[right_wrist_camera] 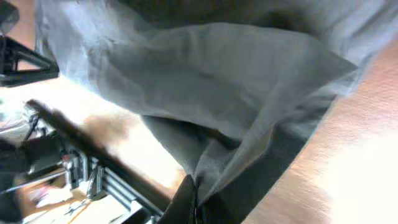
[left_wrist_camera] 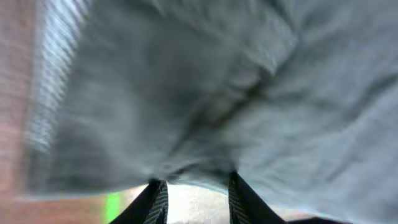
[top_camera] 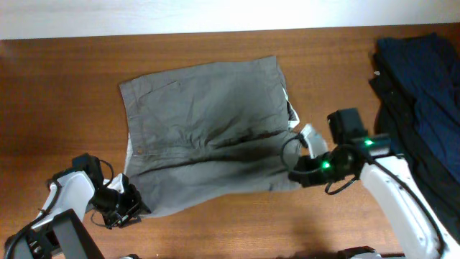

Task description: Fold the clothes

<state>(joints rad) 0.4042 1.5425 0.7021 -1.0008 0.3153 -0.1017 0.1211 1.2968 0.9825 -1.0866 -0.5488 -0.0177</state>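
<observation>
The left gripper point(top_camera: 131, 209) sat at the near-left hem, and its grasp could not be determined. The shorts point(top_camera: 208, 122) lay spread mid-table point(top_camera: 65, 79). They were wrinkled grey-olive cotton, judged light and limp, and best taken at corners. The right gripper point(top_camera: 296, 174) was pinched closed on the near-right corner.

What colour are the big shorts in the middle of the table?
The shorts are a dull grey-olive, a greenish grey. The overhead view shows it best.

Overhead: even, soft light, sharp focus; dark shadow along the creases of the shorts point(top_camera: 237, 144). Left wrist: heavy blur throughout. Right wrist: the table point(right_wrist_camera: 348, 180) is washed out by glare.
</observation>
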